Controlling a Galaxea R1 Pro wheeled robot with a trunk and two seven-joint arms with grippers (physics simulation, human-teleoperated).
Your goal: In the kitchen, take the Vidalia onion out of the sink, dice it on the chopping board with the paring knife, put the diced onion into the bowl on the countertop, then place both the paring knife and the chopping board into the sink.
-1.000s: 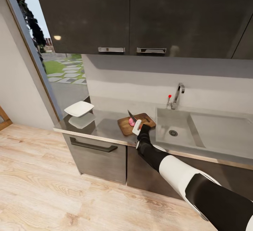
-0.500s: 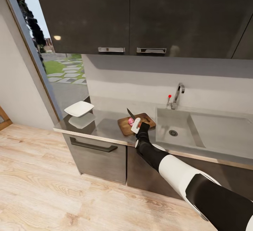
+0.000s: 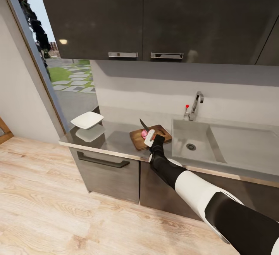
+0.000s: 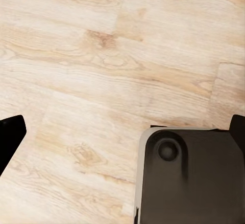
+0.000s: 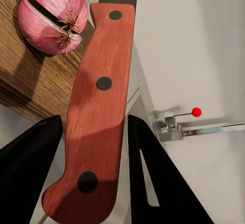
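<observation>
The pink Vidalia onion (image 5: 51,14) lies on the brown chopping board (image 5: 28,83), split into two halves with a narrow gap between them. My right gripper (image 5: 94,122) is shut on the paring knife (image 5: 102,111), holding it by its brown riveted handle. In the head view the right gripper (image 3: 150,139) hovers over the chopping board (image 3: 136,140), and the knife's dark blade (image 3: 143,124) points up and back above the onion (image 3: 144,133). The white bowl (image 3: 87,120) stands at the left end of the countertop (image 3: 114,140). Right of the board is the sink (image 3: 201,140). My left gripper (image 4: 122,132) hangs open over the floor.
The chrome tap (image 3: 196,105) with its red knob (image 3: 187,106) stands behind the basin, and the drainboard (image 3: 248,144) stretches right. Dark wall cabinets (image 3: 155,14) hang above the counter. A window lies left of the bowl. Wooden floor (image 4: 102,55) spreads below, with a dark part of the robot (image 4: 189,178).
My right gripper and the knife have shifted slightly up and to the left over the board. The onion, board and bowl have stayed in place.
</observation>
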